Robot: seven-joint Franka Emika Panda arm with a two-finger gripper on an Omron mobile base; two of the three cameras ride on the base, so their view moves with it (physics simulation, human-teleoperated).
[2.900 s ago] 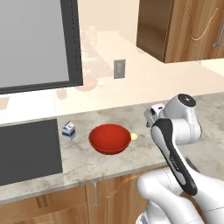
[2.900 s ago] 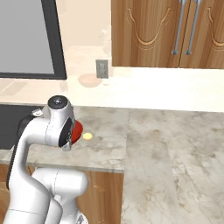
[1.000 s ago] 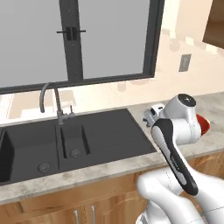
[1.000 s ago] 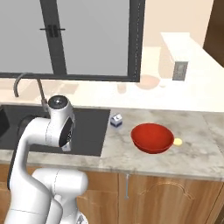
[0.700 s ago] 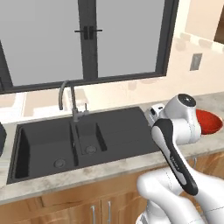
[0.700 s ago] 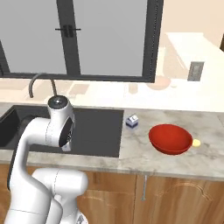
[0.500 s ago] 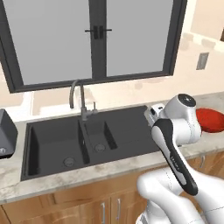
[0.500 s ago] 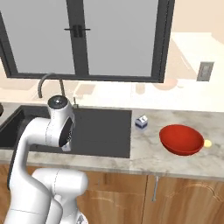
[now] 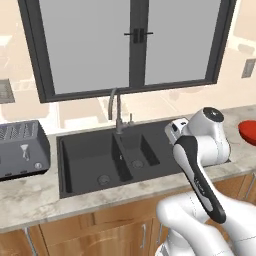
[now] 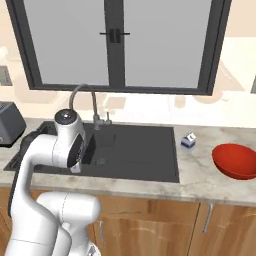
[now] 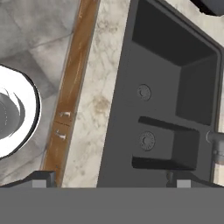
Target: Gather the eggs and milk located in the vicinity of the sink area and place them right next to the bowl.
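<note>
While the arm stands folded high above the counter's front edge, its upper link rises steeply from the base and its wrist bends over so that the hand looks straight down. In the left base view the gripper (image 9: 175, 131) shows only as a white block at the right end of the sink (image 9: 100, 155); in the hand view its two dark fingertips (image 11: 39, 178) stand far apart at the bottom corners, so the jaws are spread wide with nothing between them and nothing touched.

Below the hand lies the dark grey sink (image 11: 170, 100), a double basin with a drain in each compartment, bordered by the marble counter (image 11: 98, 100) and, beyond the counter's front edge, a wooden cabinet strip.

The right base view shows the milk carton (image 10: 188, 140), white with blue markings, upright on the counter just beside the right rear corner of the sink (image 10: 135, 150). Further right, near the picture's right border and apart from the carton, sits the red bowl (image 10: 235, 161). The left base view catches only a sliver of that bowl (image 9: 248, 132) at its right border; the carton is hidden there by the arm. That view shows a grey toaster (image 9: 22, 150) on the counter left of the sink, of which the right base view gives just a corner (image 10: 10, 122). The faucet (image 9: 117, 112) stands at the sink's rear rim, under the dark-framed window (image 9: 132, 45). No eggs can be made out.
</note>
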